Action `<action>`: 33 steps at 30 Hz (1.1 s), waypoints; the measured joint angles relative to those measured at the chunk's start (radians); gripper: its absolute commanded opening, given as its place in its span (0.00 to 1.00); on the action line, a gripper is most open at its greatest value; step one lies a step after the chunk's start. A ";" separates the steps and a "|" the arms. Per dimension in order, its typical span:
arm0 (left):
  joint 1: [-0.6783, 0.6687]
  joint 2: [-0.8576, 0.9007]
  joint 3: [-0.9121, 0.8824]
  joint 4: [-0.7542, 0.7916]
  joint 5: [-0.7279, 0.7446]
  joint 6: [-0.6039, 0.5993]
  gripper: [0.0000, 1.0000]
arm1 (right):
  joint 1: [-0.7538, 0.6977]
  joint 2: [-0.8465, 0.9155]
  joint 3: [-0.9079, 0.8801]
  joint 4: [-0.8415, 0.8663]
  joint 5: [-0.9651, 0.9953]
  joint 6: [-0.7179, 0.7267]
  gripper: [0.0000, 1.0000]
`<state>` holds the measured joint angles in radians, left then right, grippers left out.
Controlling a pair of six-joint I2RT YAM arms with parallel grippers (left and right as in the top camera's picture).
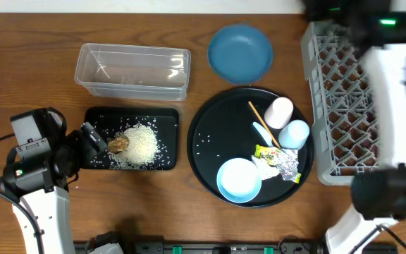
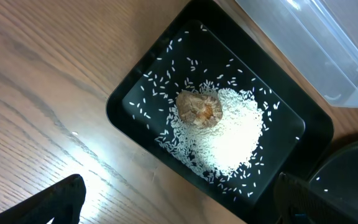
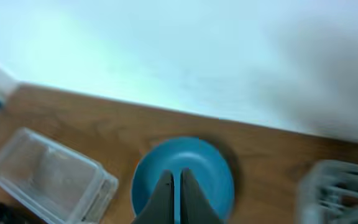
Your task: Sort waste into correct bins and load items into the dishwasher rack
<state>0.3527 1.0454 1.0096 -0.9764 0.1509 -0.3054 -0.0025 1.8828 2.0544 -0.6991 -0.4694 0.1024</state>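
Loose white rice [image 1: 141, 144] with a brown lump [image 1: 119, 144] lies in the shallow black tray [image 1: 162, 120]; the left wrist view shows the rice [image 2: 232, 134] and lump [image 2: 199, 109] too. My left gripper [image 1: 94, 137] is open at the tray's left end, with nothing between its fingers [image 2: 179, 193]. The clear tub [image 1: 132, 70] stands behind the tray. My right gripper [image 3: 176, 177] is shut and empty, high up to the right of the dark-blue plate [image 3: 197, 163]. The plate [image 1: 240, 53] rests on the table left of the grey rack [image 1: 337, 106].
A round black tray [image 1: 210, 134] carries a white cup [image 1: 279, 111], a light-blue cup [image 1: 294, 132], a pale-blue bowl [image 1: 239, 179], a wooden stick [image 1: 259, 116], a white spoon [image 1: 261, 132], a yellow-green wrapper [image 1: 266, 151], foil [image 1: 288, 164] and tissue [image 1: 264, 166]. My right arm reaches over the rack.
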 measured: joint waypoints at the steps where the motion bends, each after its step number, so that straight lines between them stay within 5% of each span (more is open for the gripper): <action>1: 0.000 0.000 0.000 0.000 0.000 0.000 0.98 | -0.027 -0.010 0.001 -0.014 -0.022 0.001 0.06; 3: 0.000 0.000 0.000 0.000 0.000 0.000 0.98 | -0.070 -0.019 0.006 -0.074 -0.060 -0.003 0.32; 7: 0.000 0.000 0.000 0.000 0.000 0.000 0.98 | -0.043 0.001 0.003 -0.188 -0.057 -0.074 0.45; 11: 0.000 0.000 0.000 0.000 0.000 0.000 0.98 | 0.084 0.055 0.001 -0.224 0.057 -0.159 0.72; 15: 0.000 0.000 0.000 0.000 0.000 0.000 0.98 | 0.286 0.181 0.001 -0.153 0.249 -0.231 0.80; 21: 0.000 0.000 0.000 0.001 0.000 0.000 0.98 | 0.438 0.408 -0.003 0.018 0.446 -0.262 0.88; 28: 0.000 0.000 0.000 0.000 0.000 0.000 0.98 | 0.442 0.552 -0.014 0.101 0.555 -0.269 0.88; 31: 0.000 0.000 0.000 0.000 0.000 0.000 0.98 | 0.433 0.565 -0.014 0.091 0.565 -0.271 0.81; 33: 0.000 0.000 0.000 0.000 0.000 0.000 0.98 | 0.432 0.565 -0.014 0.082 0.571 -0.270 0.60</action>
<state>0.3527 1.0454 1.0100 -0.9764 0.1509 -0.3054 0.4294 2.4477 2.0407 -0.6167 0.1017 -0.1673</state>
